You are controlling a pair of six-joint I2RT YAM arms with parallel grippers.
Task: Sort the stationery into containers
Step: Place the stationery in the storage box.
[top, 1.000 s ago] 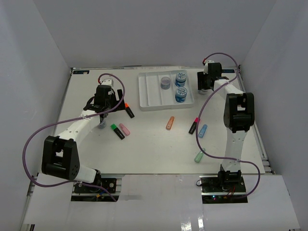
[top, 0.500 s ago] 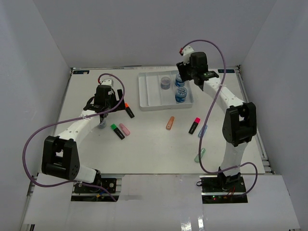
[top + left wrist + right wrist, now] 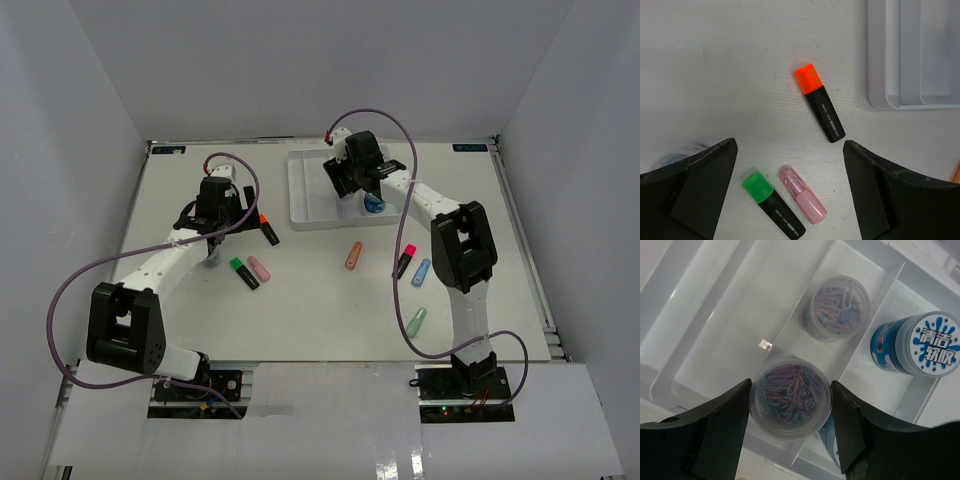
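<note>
Swinging in from the far right corner of the bench (image 3: 300,310), the right hand (image 3: 353,180) now hangs over the white tray (image 3: 305,200). The left hand (image 3: 214,232) is unmoved. Drop-off judged imminent. The load is hidden under the arm here. Loose highlighters (image 3: 353,255) still await sorting.

Left wrist: hand spread wide and empty above the orange-capped highlighter (image 3: 820,102), green-capped highlighter (image 3: 772,205) and pastel pink highlighter (image 3: 802,195). A blurred jar (image 3: 675,155) is half hidden behind one finger.

Right wrist: hand half closed on a clear paper-clip jar (image 3: 791,402), held above the tray; which compartment, cannot tell. A second clip jar (image 3: 838,307) sits inside, with a blue-labelled jar (image 3: 920,342) beside it. Another blue jar (image 3: 827,432) is mostly covered.
</note>
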